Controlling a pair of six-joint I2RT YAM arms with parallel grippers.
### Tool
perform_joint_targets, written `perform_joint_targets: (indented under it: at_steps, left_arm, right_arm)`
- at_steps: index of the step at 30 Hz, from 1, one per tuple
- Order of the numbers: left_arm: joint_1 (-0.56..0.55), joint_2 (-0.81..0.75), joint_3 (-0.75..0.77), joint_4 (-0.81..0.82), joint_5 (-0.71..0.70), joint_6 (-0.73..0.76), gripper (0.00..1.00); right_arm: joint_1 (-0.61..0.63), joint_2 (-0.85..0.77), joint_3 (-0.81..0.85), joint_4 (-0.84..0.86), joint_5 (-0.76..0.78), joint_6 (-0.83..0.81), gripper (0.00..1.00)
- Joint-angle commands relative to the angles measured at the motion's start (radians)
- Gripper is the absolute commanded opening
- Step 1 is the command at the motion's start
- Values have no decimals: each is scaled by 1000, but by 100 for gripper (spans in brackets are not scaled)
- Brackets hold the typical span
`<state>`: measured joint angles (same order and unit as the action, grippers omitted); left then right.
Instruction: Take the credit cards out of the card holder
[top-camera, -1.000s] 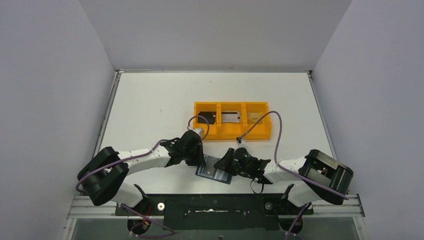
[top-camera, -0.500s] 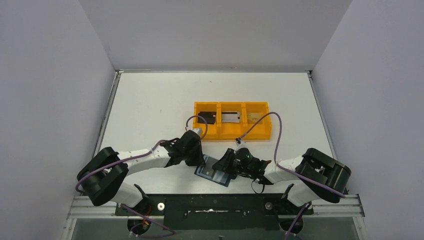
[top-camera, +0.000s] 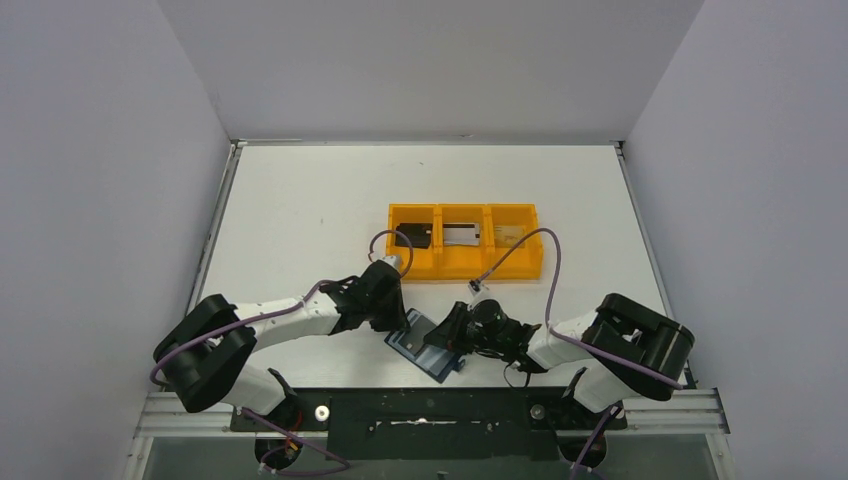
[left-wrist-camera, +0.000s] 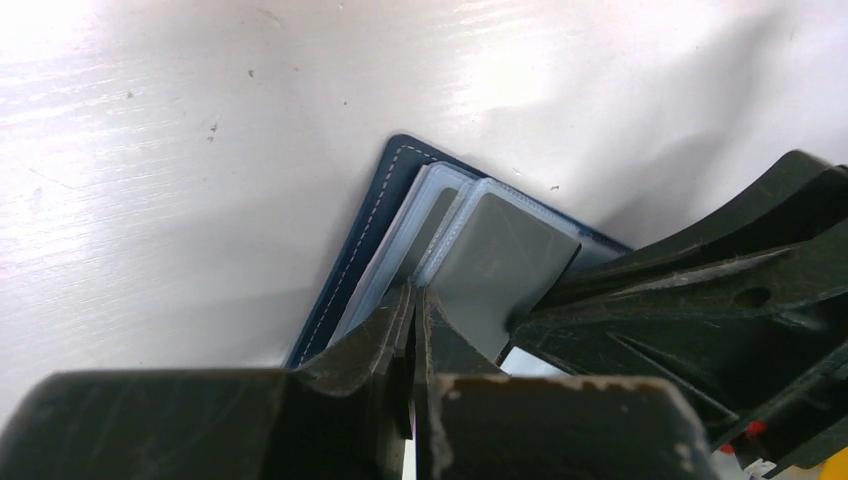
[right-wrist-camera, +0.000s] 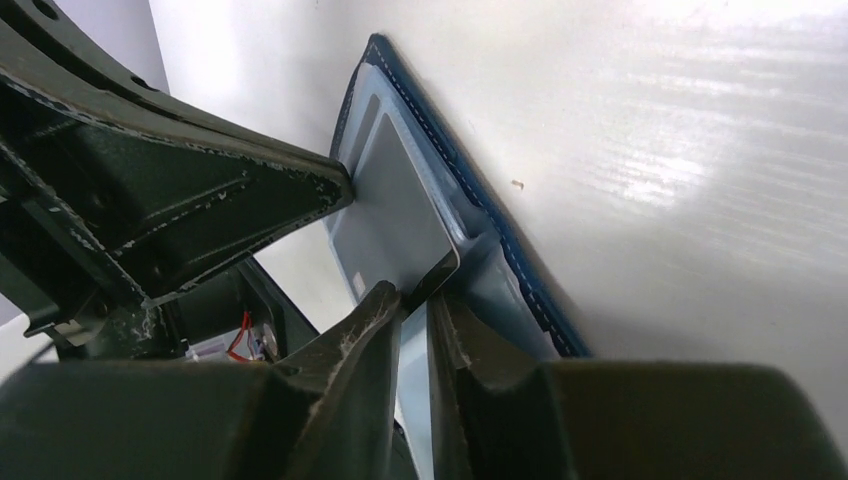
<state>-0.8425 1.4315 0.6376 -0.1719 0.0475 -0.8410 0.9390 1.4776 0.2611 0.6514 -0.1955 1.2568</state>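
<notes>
L pincer (left-wrist-camera: 412, 295) + R pincer (right-wrist-camera: 418, 295) both at the wallet (left-wrist-camera: 350, 262), near edge of table (top-camera: 300, 210).
My L is shut tight, tips at the wallet's clear pocket edge; can't tell if it's nipping it. My R is nearly closed, pinching a corner of the grey card (right-wrist-camera: 395, 205) in the open wallet. Wallet lies btwn the arms, just on the near side of the orange tray (top-camera: 465, 268).
</notes>
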Motion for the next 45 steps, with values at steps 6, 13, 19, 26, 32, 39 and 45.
perform_joint_targets:
  at_steps: [6, 13, 19, 26, 32, 39, 45]
  left_arm:
    - [-3, -13, -38, -91, -51, 0, 0]
    - [1, -109, -84, -53, -12, -3, 0]
    - [2, -143, -116, -24, -8, -12, 0]
    - [2, -141, -101, -27, -14, -19, 0]
    - [2, -133, -102, -26, -15, -26, 0]
    - [2, -134, -103, -41, -25, -34, 0]
    - [3, -139, -108, -49, -39, -40, 0]
  right_arm:
    - [-18, -12, 26, 88, 5, 11, 7]
    - [-105, 14, 150, -104, -75, -108, 11]
    - [-105, 3, 188, -176, -100, -152, 29]
    - [-87, -30, 168, -230, -77, -141, 34]
    - [-46, 21, 177, -133, -122, -142, 29]
    - [-28, 45, 164, -97, -77, -105, 14]
    - [-46, -21, 113, -88, -80, -109, 0]
